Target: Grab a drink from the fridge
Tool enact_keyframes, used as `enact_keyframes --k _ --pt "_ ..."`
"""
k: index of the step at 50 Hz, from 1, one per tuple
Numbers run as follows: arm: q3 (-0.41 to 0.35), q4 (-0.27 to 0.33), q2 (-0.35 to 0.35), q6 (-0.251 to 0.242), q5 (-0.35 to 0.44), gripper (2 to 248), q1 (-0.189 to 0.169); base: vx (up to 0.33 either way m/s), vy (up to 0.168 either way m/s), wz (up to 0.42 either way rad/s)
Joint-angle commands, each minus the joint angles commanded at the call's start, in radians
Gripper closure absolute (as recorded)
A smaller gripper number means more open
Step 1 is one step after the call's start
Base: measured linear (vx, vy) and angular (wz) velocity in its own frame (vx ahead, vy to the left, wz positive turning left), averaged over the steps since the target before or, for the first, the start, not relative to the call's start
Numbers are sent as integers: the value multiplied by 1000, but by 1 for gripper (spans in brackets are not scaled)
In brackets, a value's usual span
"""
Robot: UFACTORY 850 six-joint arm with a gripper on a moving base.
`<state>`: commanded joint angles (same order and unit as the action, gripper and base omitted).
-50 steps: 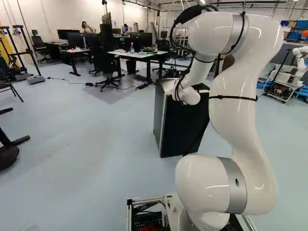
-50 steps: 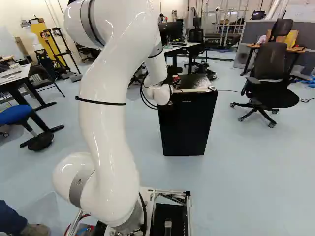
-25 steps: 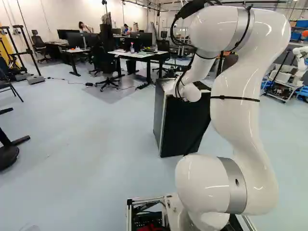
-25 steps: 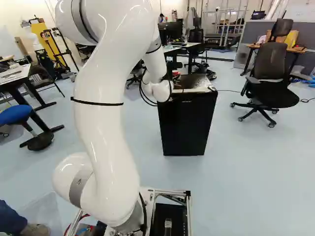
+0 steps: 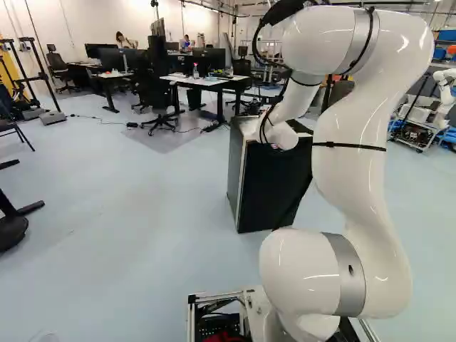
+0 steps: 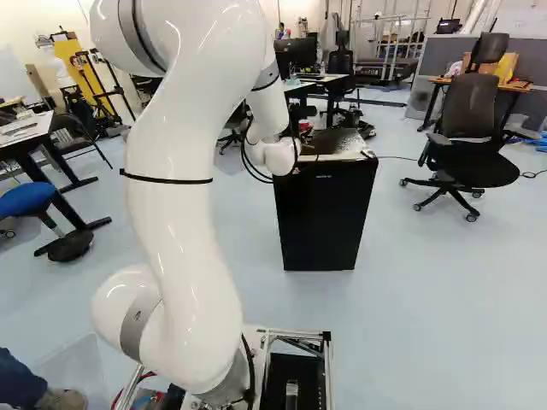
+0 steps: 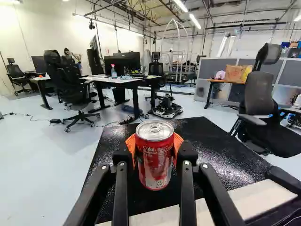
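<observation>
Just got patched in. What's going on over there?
The white arm is reaching over the small black fridge, its gripper closed on a red drink can, one orange pad on each side. The can is upright over the fridge's dark top; I can't tell whether it touches it. The fridge front looks shut, so the drink seems to be grabbed.

Red can [image 7: 154,157] with silver lid; fingers black, pads [image 7: 178,143] orange; fridge [image 6: 324,215] black; floor [image 5: 135,214] pale blue-grey.
</observation>
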<state>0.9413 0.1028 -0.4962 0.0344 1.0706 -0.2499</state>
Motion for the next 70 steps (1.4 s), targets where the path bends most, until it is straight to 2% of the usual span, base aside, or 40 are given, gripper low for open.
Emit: enact_keyframes --k 15,36,54,70 --pt "-35 -4 32 -1 -8 152 10 0 0 0" --pt "-128 -15 116 -5 -30 152 37 0 0 0" --pt "-246 -30 224 -10 -57 152 72 0 0 0" --pt "-385 -46 350 -16 -89 152 113 0 0 0"
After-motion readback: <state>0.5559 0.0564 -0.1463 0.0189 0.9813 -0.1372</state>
